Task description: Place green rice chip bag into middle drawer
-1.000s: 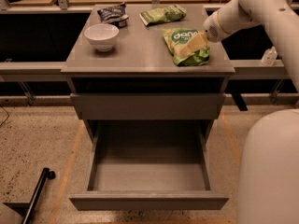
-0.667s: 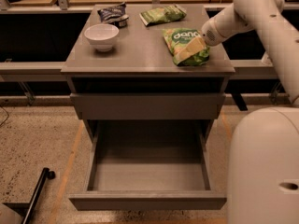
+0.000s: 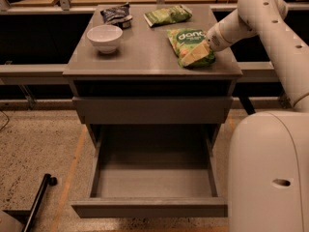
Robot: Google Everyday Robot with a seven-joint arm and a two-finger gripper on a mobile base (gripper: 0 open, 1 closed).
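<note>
Green rice chip bag (image 3: 186,41) sits on the cabinet (image 3: 145,54) at two o'clock, my gripper (image 3: 195,57) seemingly on it, grasp I cannot tell; middle drawer (image 3: 152,180) open at six, unfilled.

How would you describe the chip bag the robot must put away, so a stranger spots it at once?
Find the grey cabinet; on its top, near the right front corner, lies the green rice chip bag, with the gripper on its near end. Unlike the paler green bag behind it, it bears big white "dang" lettering.

green rice chip bag (image 3: 186,38) flat on cabinet (image 3: 145,59), end effector (image 3: 199,54) over it, middle drawer (image 3: 149,208) open
</note>
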